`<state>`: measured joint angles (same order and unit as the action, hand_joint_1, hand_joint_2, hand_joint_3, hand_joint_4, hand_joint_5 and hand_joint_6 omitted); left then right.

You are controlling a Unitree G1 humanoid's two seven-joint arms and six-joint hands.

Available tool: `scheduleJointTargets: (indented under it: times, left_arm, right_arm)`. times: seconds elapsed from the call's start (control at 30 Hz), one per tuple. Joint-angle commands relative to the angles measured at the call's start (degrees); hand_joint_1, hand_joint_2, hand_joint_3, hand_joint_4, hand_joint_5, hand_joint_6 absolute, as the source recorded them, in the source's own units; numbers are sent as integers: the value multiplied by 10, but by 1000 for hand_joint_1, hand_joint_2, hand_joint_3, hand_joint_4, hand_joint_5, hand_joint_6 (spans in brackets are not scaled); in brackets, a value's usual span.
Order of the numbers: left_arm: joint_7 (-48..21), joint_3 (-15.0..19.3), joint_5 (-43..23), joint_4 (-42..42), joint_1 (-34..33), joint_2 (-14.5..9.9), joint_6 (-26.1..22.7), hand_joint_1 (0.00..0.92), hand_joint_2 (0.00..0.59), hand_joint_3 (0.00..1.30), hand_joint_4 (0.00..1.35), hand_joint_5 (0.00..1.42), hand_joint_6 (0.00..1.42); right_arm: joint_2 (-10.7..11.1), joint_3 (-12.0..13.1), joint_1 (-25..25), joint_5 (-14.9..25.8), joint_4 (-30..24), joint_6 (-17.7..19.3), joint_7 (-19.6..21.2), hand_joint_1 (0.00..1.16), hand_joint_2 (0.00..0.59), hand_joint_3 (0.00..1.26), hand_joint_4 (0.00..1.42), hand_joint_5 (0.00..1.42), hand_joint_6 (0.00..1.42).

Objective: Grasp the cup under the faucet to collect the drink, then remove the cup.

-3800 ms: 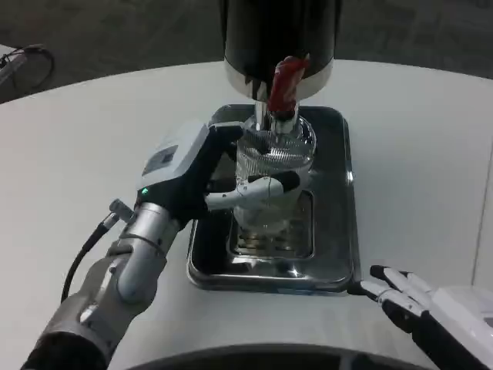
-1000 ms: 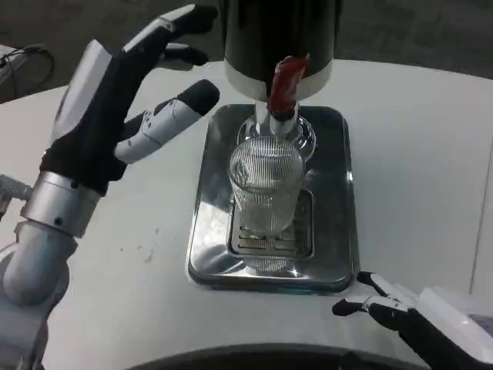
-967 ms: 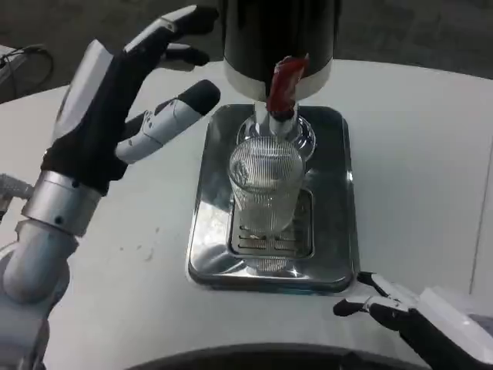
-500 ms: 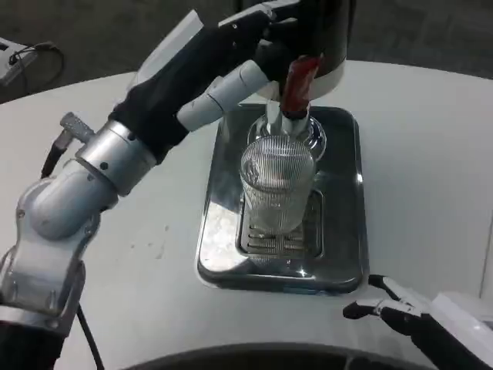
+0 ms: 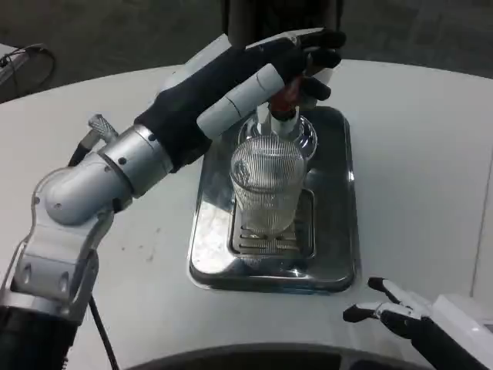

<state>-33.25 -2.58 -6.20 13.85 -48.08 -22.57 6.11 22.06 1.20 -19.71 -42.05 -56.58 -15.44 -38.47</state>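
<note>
A clear ribbed glass cup (image 5: 268, 187) stands upright on the grate of a steel drip tray (image 5: 339, 231), right under the spout of a black drink dispenser (image 5: 254, 19). My left hand (image 5: 246, 77) reaches across above the cup, its fingers laid over the dispenser's red tap lever (image 5: 286, 94), most of which it hides. It holds nothing I can make out. My right hand (image 5: 408, 320) lies low at the table's near right edge, fingers apart and empty, well clear of the tray.
The white round table (image 5: 431, 154) spreads to both sides of the tray. My left forearm (image 5: 108, 177) crosses the space left of the tray. A cable (image 5: 23, 58) lies at the far left edge.
My left hand has let go of the cup, lifted away to the left, then swung over the cup onto the red tap lever. The cup stays on the grate. The camera shifted slightly.
</note>
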Motion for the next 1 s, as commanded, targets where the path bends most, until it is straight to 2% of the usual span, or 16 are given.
scheduleJointTargets:
  times: [0.03, 0.17, 0.27, 0.43, 0.53, 0.63, 0.7, 0.8, 0.9, 1.0]
  left_arm:
    - [-26, -14, 13, 28, -14, -6, -5, 0, 77, 219, 194, 332, 305]
    - [-43, -23, 21, 41, -17, -13, 0, 0, 77, 224, 197, 332, 299]
    - [-50, -31, 31, 49, -19, -18, 9, 0, 73, 236, 198, 317, 235]
    - [-53, -46, 56, 55, -24, -24, 36, 0, 72, 246, 198, 294, 179]
    - [-54, -54, 70, 61, -27, -27, 47, 0, 74, 245, 185, 289, 166]
    - [-56, -63, 82, 66, -30, -32, 59, 0, 74, 245, 185, 285, 164]
    - [-57, -69, 90, 69, -31, -34, 67, 0, 73, 243, 174, 276, 154]
    - [-55, -80, 107, 74, -35, -41, 83, 0, 72, 242, 172, 274, 149]
    - [-57, -84, 113, 81, -37, -42, 92, 0, 70, 242, 171, 273, 148]
    - [-54, -88, 122, 86, -41, -43, 103, 0, 68, 242, 171, 270, 146]
  right_arm:
    - [-3, 0, -4, 8, -5, 0, 5, 390, 474, 237, 0, 26, 166]
    - [-6, 2, 0, 20, -2, -7, 5, 384, 478, 224, 0, 26, 163]
    - [-10, 7, 5, 39, 3, -22, 1, 381, 479, 219, 0, 26, 162]
    - [-10, 25, 11, 70, 4, -38, 6, 371, 470, 209, 0, 37, 161]
    - [-18, 37, 15, 102, 6, -50, 10, 361, 460, 206, 0, 49, 149]
    - [-19, 47, 21, 139, 11, -49, 21, 341, 439, 199, 1, 59, 147]
    - [-29, 60, 28, 181, 17, -60, 28, 341, 425, 189, 9, 70, 147]
    - [-45, 77, 59, 255, 40, -67, 39, 448, 351, 126, 12, 86, 147]
    - [-43, 69, 91, 272, 50, -68, 60, 537, 293, 79, 11, 86, 129]
    - [-46, 46, 118, 266, 67, -72, 93, 583, 266, 10, 1, 86, 128]
